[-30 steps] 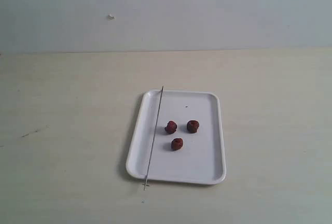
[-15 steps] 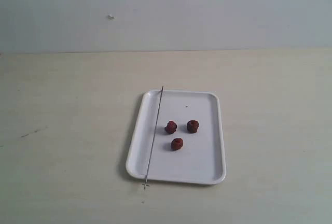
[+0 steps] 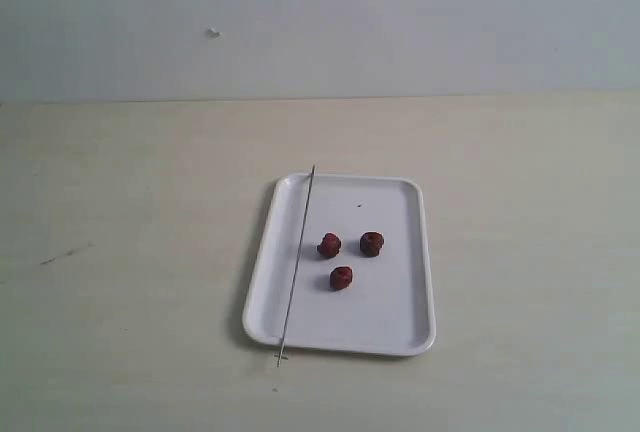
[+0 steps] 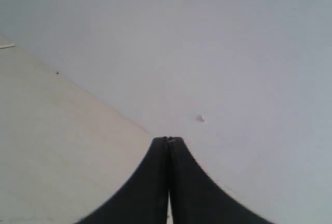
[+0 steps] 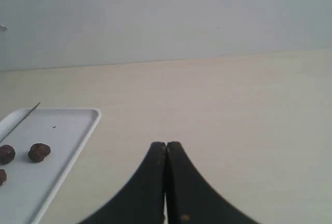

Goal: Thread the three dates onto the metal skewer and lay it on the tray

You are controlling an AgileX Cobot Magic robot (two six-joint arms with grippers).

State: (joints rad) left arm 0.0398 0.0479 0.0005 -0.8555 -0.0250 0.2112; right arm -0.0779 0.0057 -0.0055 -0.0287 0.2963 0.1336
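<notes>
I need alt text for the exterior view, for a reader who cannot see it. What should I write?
A white tray lies on a pale table with three dates loose on it, none threaded yet. A thin metal skewer lies along the tray's left side, both ends reaching just past the rim. No robot arm is in view.

Left gripper (image 4: 167, 142) jaws pressed together, empty; pale surface (image 4: 57, 146) beneath, grey wall (image 4: 207, 42) behind.

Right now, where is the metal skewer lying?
In the exterior view, the metal skewer lies along the left side of the tray, just left of the three dates, its near end sticking out past the rim.
</notes>
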